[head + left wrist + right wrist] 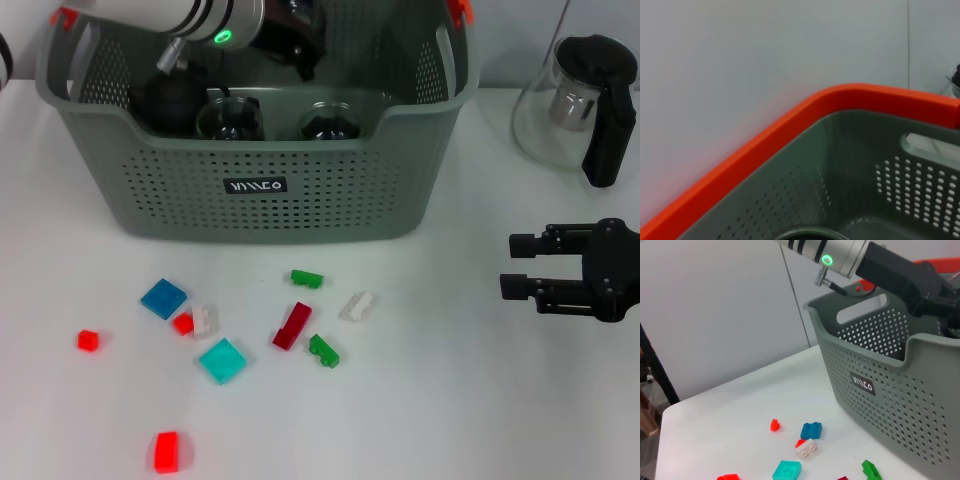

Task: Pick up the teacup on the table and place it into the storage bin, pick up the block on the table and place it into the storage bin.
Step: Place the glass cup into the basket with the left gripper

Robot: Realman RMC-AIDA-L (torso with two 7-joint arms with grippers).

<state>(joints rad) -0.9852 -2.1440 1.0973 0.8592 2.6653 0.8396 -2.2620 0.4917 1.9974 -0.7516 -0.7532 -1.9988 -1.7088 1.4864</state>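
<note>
The left end effector (300,45) reaches inside the storage bin (250,215), its grip state unreadable, while the right end effector (518,265) hovers partly open over the tabletop (450,400).

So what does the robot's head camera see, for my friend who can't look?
The left arm reaches into the storage bin, which holds glass cups. The right gripper waits open beside scattered blocks on the white table.

Grey-green perforated storage bin (300,190) upper centre, orange handle clips (462,10), black label (255,185) with white lettering, white table (450,400), blue block (163,298), teal block (222,360), 2 green blocks (307,278), dark red block (292,326), black right gripper (515,265)
</note>
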